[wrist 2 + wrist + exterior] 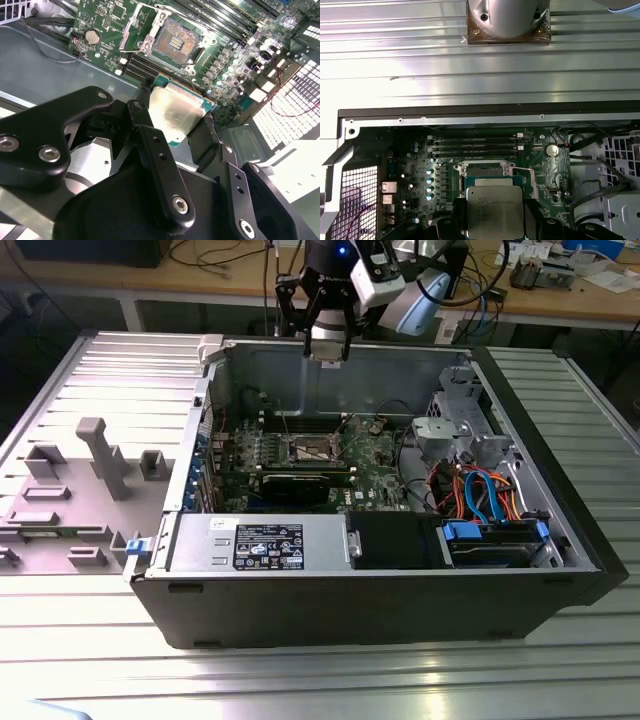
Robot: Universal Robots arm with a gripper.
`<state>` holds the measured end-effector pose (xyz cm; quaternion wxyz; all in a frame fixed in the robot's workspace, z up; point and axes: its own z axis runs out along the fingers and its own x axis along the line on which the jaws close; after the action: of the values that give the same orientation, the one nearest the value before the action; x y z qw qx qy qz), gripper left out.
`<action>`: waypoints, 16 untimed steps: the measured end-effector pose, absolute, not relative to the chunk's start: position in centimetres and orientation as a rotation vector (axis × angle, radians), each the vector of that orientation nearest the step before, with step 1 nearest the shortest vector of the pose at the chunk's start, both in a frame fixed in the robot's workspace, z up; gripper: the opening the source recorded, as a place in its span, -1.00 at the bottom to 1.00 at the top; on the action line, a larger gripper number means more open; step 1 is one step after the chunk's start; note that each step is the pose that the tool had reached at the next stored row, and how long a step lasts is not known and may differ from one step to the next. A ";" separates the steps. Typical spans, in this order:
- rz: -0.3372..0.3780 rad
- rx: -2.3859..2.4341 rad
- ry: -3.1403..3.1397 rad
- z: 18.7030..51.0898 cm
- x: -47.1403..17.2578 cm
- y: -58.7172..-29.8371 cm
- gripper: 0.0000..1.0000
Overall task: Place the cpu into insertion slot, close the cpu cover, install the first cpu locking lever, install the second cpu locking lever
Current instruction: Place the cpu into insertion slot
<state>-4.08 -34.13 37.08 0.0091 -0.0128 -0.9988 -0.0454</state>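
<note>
**Q:** Gripper first: what is the black two-fingered gripper doing?

**A:** It is clamped on the cpu, a small flat square chip with a silver-grey metal top and a green rim. In the second wrist view, the black fingers press on two opposite edges.

**Q:** Where does that put the chip?

**A:** It sits in the upper middle of the exterior view, above the rear wall of the open dark metal computer case, well clear of the green circuit board. The insertion slot, a square socket with a gold-brown contact field and a metal rim, lies lower, near the centre of that frame. It is beside the long narrow memory slots.

**Q:** How will it handle?

**A:** I judge it light, thin and stiff. The smooth lid is probably slippery, and the underside and the slot's contacts are likely fragile. That makes the edges the place to hold it, as it is held now.

**Q:** Which way does it point?

**A:** The metal top faces the wrist cameras, so the contact side faces down toward the board. It is nearly square, with no clear long axis. In the first wrist view the cpu has edges running roughly parallel with the slot's rim.
</note>
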 end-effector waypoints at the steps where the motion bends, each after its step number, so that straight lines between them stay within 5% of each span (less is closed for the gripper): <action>1: -0.142 -0.040 -3.120 36.4 -4.1 -34.1 0.09; 16: -0.142 -0.040 -3.120 36.2 -4.2 -34.4 0.09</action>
<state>-4.20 -34.39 36.17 0.0092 -0.0128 -0.9988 -0.0454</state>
